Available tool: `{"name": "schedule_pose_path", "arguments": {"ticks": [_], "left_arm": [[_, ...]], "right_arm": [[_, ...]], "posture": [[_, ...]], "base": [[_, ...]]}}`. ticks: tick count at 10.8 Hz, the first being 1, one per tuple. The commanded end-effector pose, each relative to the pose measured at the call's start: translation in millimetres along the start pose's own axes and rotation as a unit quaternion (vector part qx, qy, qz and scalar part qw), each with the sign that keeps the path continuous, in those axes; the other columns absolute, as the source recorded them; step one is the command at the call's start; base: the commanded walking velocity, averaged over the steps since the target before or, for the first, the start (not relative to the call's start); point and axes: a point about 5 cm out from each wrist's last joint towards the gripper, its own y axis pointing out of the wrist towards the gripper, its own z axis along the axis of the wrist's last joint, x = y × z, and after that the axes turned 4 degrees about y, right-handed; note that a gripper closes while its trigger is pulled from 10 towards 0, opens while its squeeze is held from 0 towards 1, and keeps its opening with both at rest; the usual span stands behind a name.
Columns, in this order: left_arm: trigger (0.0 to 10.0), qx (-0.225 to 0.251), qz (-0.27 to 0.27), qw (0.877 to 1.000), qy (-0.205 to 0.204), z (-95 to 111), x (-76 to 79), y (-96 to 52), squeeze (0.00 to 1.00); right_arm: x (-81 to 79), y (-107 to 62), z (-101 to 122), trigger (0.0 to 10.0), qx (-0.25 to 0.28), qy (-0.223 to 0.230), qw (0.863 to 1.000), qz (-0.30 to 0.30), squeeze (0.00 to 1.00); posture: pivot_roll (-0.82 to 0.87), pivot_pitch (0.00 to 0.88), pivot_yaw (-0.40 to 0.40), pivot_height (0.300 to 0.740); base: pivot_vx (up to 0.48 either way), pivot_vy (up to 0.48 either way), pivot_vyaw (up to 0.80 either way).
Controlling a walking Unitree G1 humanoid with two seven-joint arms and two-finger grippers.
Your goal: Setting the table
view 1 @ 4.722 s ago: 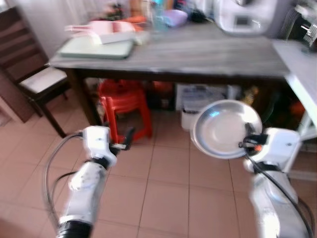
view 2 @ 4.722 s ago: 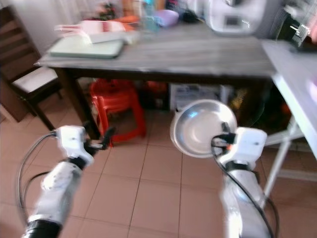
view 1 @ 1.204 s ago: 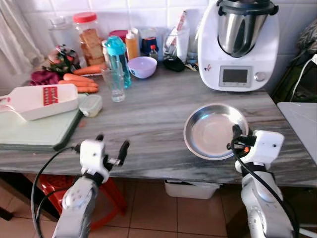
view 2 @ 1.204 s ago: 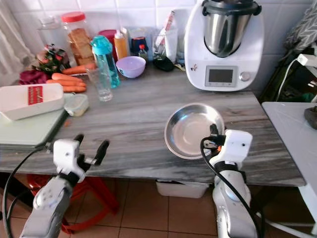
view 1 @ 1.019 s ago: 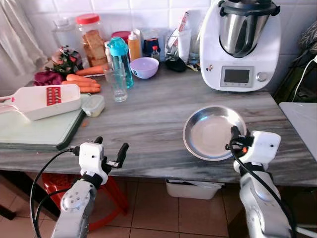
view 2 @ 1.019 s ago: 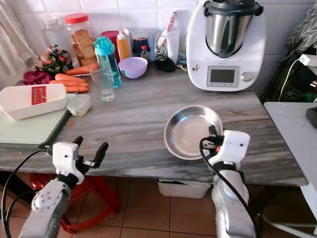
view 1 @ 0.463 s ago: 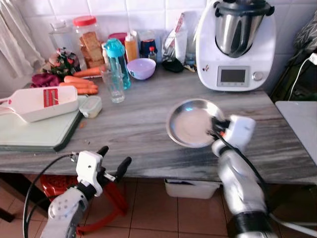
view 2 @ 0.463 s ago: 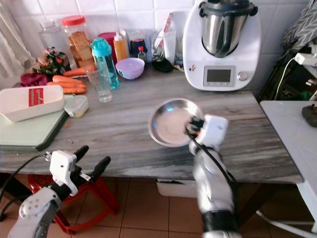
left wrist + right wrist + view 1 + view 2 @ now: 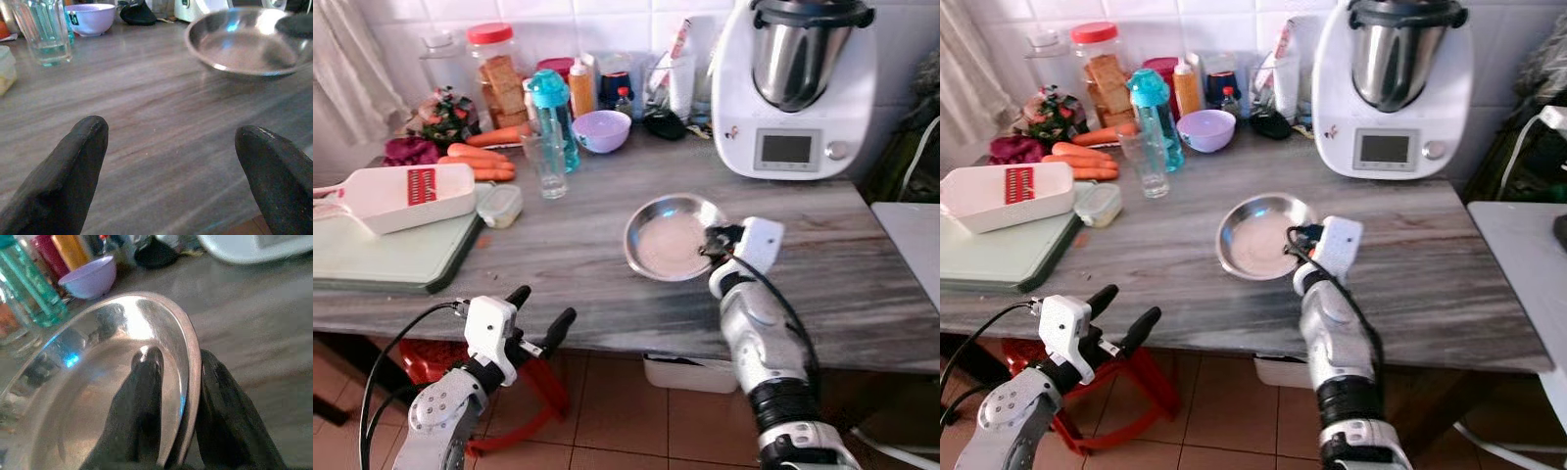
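Right gripper (image 9: 178, 396) pinches rim of plate (image 9: 668, 238), one finger inside, one outside; plate low over tabletop (image 9: 578, 255) middle, contact unclear. Risk: early release makes plate drop, clatter, slide; rim grip is thin. Left gripper (image 9: 543, 315) open, idle just above tabletop edge.

Bright, even daylight; wrist views soft, glare inside the steel bowl (image 9: 122, 333)
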Motion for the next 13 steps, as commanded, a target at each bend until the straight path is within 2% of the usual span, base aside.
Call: {"name": "schedule_pose_path", "arguments": {"ticks": [1, 5, 7, 9, 13], "left_arm": [[10.0, 0.003, -0.009, 1.000, 0.007, 3.2, 0.4, -0.3, 0.00], [10.0, 0.011, -0.016, 1.000, 0.011, 6.7, 2.6, 4.2, 0.00], [10.0, 0.010, -0.015, 1.000, 0.011, 6.1, 2.6, 2.8, 0.00], [10.0, 0.009, -0.017, 1.000, 0.011, 4.9, 5.7, 1.1, 0.00], [10.0, 0.009, -0.017, 1.000, 0.010, 5.0, 5.8, 2.8, 0.00]], "right_arm": [[-7.5, 4.7, 1.0, 10.0, -0.007, 0.013, 1.000, 0.010, 0.00], [-24.4, 10.1, -14.8, 10.0, -0.049, 0.020, 0.998, 0.036, 0.00], [-25.8, 9.8, -18.6, 10.0, -0.057, 0.021, 0.997, 0.037, 0.00], [-30.7, 9.0, -31.2, 10.0, -0.093, 0.019, 0.994, 0.050, 0.00], [-39.4, 9.9, -35.8, 10.0, -0.108, 0.018, 0.992, 0.062, 0.00]], "posture": [[0.08, 0.000, 0.057, 0.740], [0.08, 0.000, 0.057, 0.740], [0.08, 0.000, 0.056, 0.740], [0.08, 0.000, 0.055, 0.740], [0.08, 0.000, 0.054, 0.740]], "base": [[0.000, 0.000, 0.00], [0.000, 0.000, 0.00], [0.000, 0.000, 0.00], [0.000, 0.000, 0.00], [0.000, 0.000, 0.00]]}}
